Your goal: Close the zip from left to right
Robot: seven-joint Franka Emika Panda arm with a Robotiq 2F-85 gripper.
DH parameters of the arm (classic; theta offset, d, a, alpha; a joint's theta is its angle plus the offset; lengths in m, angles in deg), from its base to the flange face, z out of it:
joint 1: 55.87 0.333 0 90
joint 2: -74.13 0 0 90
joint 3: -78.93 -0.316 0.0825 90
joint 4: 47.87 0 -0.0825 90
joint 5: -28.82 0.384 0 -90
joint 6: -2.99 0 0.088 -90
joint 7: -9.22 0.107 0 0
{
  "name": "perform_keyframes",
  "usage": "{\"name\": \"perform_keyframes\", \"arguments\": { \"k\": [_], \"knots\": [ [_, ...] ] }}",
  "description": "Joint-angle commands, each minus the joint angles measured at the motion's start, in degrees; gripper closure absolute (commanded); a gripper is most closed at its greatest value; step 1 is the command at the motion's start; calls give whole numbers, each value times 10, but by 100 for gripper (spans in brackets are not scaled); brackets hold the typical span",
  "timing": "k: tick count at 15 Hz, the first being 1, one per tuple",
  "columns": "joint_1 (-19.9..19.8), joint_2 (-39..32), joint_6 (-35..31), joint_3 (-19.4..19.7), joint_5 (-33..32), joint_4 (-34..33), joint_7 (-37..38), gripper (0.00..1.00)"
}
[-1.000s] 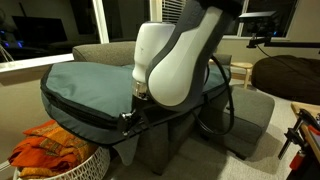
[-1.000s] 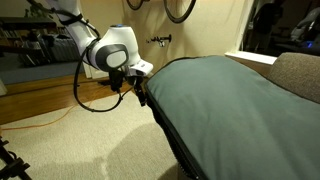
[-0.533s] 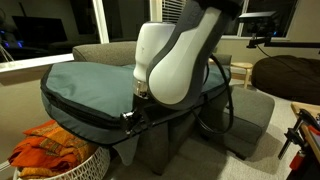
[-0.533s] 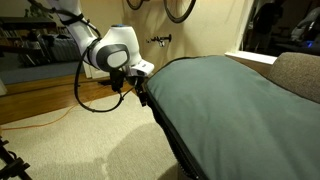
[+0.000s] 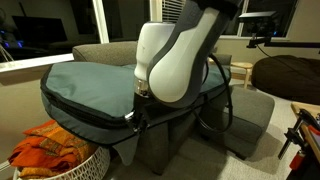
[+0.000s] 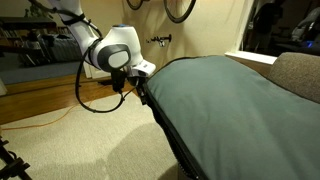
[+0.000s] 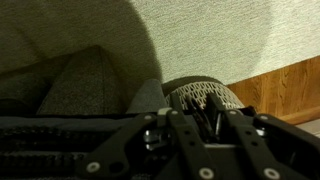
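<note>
A very large teal-grey padded case (image 5: pixel 80 85) (image 6: pixel 230 100) lies over the grey sofa (image 5: pixel 100 50). The zip (image 5: pixel 85 117) (image 6: pixel 165 125) is a thin dark line with black trim along the case's side edge. In the wrist view the zip (image 7: pixel 60 135) crosses the lower left as a black band. My gripper (image 5: pixel 130 115) (image 6: pixel 138 92) sits right at that edge, low on the case's side. In the wrist view the gripper (image 7: pixel 205 125) has its fingers (image 7: pixel 185 125) drawn close together, with a small dark pull showing in the narrow gap.
A white mesh basket (image 5: pixel 55 155) (image 7: pixel 205 95) holding orange cloth stands on the floor below the case's edge. A black cable (image 6: pixel 90 105) loops from the arm back to the wrist. Wooden floor (image 7: pixel 285 90) lies beyond the carpet.
In both exterior views the arm and the case have stayed in place. The fingers have been closing.
</note>
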Motion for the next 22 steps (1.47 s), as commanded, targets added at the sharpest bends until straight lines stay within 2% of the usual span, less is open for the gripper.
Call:
{"name": "perform_keyframes", "arguments": {
  "k": [1,2,9,22],
  "knots": [
    [-5,14,18,2,-6,6,3,98],
    [-6,14,19,3,-6,6,4,100],
    [-17,15,26,4,-2,5,5,99],
    [-73,19,37,-8,25,15,6,99]
  ]
}}
